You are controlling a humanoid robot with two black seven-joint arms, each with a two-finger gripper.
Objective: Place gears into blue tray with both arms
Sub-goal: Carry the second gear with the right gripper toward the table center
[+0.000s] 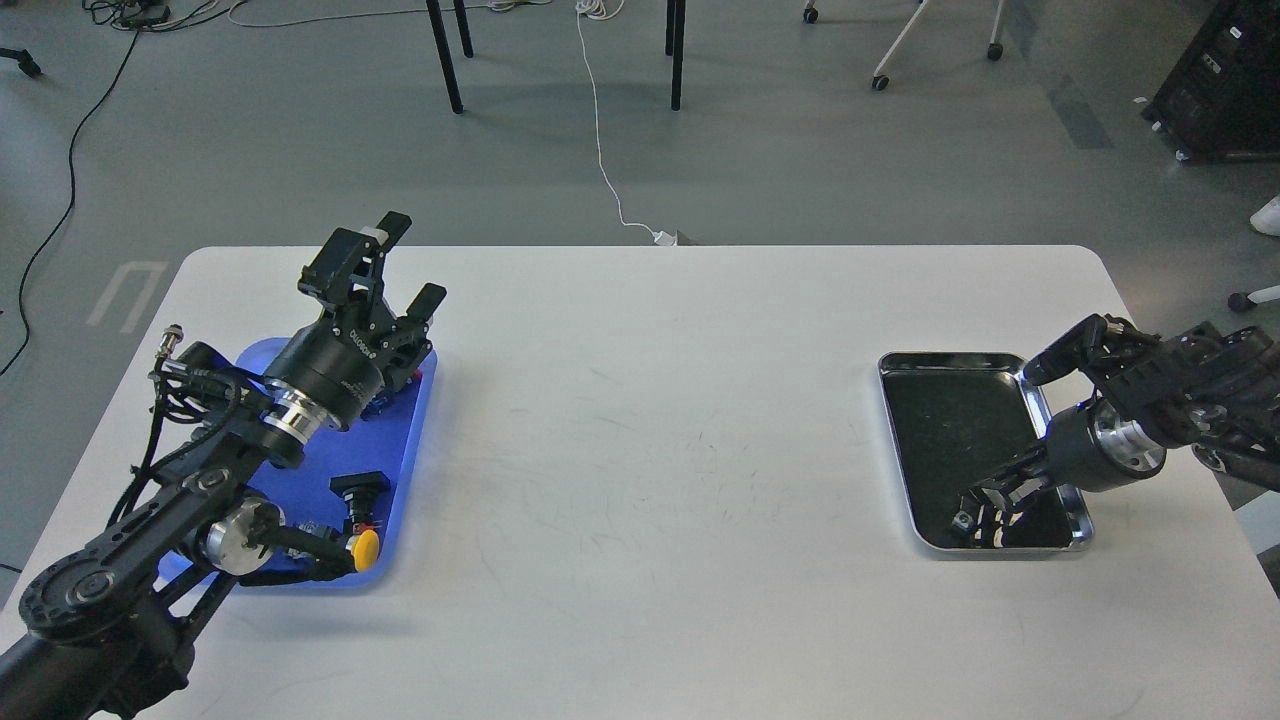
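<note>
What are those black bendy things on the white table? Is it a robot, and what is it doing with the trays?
Yes, it is a robot. The picture comes from a camera in its head, looking down at its own two black arms over a white table. Each arm ends in a claw with two fingers.

The left claw hangs above the far end of the blue tray, fingers spread open, with nothing seen between them. In that tray lie push buttons; one has a yellow cap.

The right claw reaches down into the shiny metal tray, which has a black bottom. It is dark and small there, so I cannot tell whether it is open or holding something.

The robot is supposed to move tiny black gears into the blue tray, but I cannot make out any gears here.
</note>
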